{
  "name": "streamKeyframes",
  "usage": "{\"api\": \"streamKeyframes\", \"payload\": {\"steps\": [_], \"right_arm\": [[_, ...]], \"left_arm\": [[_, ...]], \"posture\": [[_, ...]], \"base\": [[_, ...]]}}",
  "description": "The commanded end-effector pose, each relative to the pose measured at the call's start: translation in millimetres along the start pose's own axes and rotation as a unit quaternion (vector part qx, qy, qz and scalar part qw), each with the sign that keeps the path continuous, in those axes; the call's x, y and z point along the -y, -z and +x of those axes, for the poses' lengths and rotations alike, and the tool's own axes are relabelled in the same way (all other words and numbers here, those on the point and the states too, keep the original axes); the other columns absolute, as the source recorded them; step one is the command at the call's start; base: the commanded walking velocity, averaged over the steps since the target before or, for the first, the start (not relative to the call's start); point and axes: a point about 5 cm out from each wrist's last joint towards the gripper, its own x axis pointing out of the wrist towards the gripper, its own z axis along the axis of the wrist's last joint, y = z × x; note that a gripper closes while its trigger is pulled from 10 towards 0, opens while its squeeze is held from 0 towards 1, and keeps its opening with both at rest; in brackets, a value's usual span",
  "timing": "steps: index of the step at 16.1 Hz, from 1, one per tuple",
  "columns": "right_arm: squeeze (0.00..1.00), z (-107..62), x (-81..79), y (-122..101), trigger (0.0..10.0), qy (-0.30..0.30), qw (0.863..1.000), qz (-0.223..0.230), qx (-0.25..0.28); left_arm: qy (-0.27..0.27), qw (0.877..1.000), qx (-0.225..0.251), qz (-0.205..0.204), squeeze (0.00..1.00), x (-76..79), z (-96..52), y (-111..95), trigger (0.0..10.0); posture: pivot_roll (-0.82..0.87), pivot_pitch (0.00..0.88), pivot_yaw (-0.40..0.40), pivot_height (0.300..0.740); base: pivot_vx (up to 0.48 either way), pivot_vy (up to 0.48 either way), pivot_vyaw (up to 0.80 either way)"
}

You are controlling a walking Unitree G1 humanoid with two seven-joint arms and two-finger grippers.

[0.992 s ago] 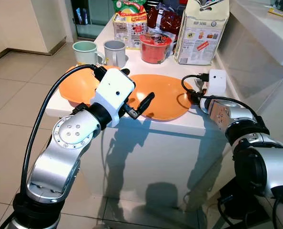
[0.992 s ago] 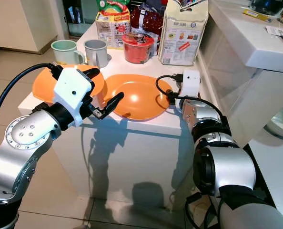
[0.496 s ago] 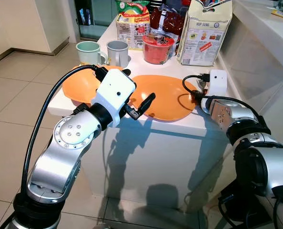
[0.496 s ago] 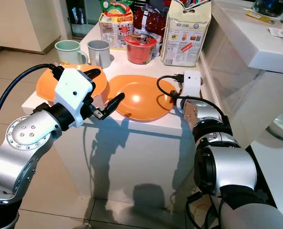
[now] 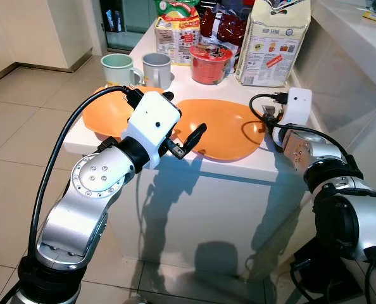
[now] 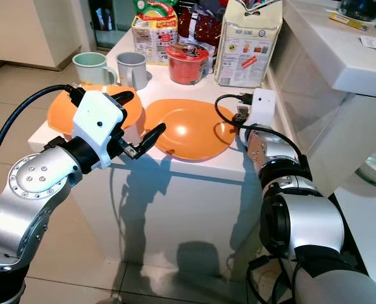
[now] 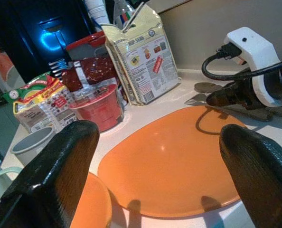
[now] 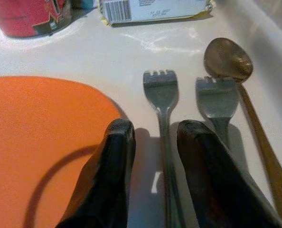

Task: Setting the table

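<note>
Two plates (image 5: 223,126) sit mid-frame on the counter; the forks (image 8: 163,95) and spoon (image 8: 228,59) lie unplaced at right. The right gripper (image 8: 155,142), slightly parted, hovers over a fork; the left gripper (image 7: 155,156) is spread, empty

White counter (image 5: 175,158) casts shadows on beige tiled floor (image 5: 11,145). Cream wall (image 5: 68,31) behind. White ledge (image 6: 327,50) alongside. Bright light.

Head stereo pair looks forward-down over white counter (image 5: 175,161), mid-range. Left wrist camera faces across orange plate (image 7: 172,164) toward paper bag (image 7: 138,59). Right wrist camera close above forks (image 8: 162,102). All views share same plate.
</note>
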Motion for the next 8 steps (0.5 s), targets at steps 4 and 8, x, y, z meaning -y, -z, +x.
{"api": "streamKeyframes", "payload": {"steps": [4, 8], "right_arm": [[1.00, -0.4, 7.0, -4.3, 10.0, 0.019, 1.000, -0.003, 0.001], [1.00, -0.4, 4.4, 10.8, 10.0, 0.016, 0.999, -0.031, -0.041]], "left_arm": [[0.014, 1.000, 0.004, 0.004, 0.00, 4.6, -0.2, -2.8, 10.0], [0.014, 1.000, 0.003, 0.004, 0.00, 4.6, 0.0, -2.6, 10.0]], "posture": [[0.11, 0.000, -0.055, 0.740], [0.11, 0.000, -0.054, 0.740]], "base": [[0.000, 0.000, 0.00], [0.000, 0.000, 0.00]]}}
